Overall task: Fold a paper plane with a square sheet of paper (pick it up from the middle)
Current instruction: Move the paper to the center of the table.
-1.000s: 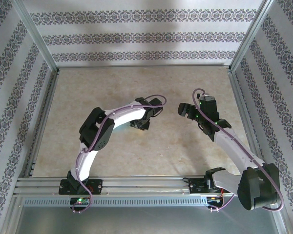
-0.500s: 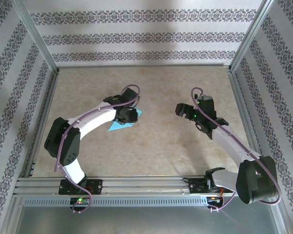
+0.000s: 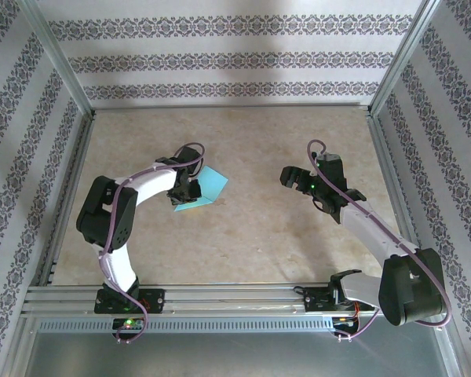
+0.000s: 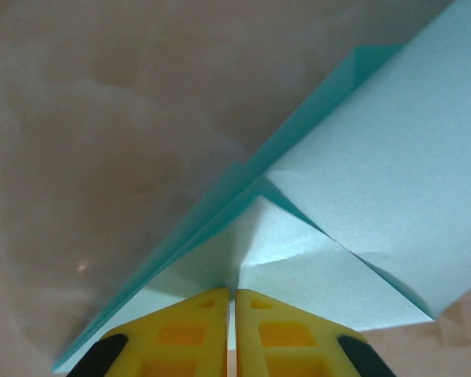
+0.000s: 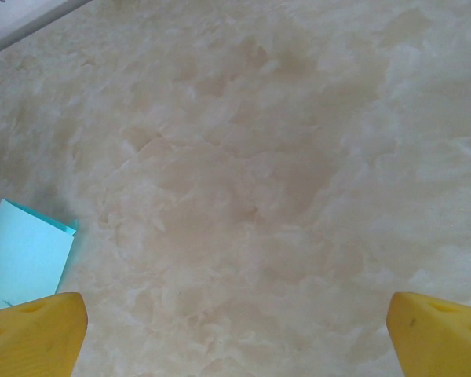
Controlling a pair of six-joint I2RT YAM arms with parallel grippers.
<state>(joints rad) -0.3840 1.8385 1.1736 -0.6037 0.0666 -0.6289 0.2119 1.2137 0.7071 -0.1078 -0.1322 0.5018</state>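
Pinching the square sheet of paper (image 4: 392,181) at its folded edge with my left gripper (image 4: 231,297) closed on it, left of centre on the table (image 3: 259,236), right gripper (image 5: 235,323) gaping empty well apart, I fear this shallow bite slipping or tearing the crease if I pull.

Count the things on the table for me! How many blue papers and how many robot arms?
Blue paper: 1
Robot arms: 2, the left arm and the right arm
Total: 3
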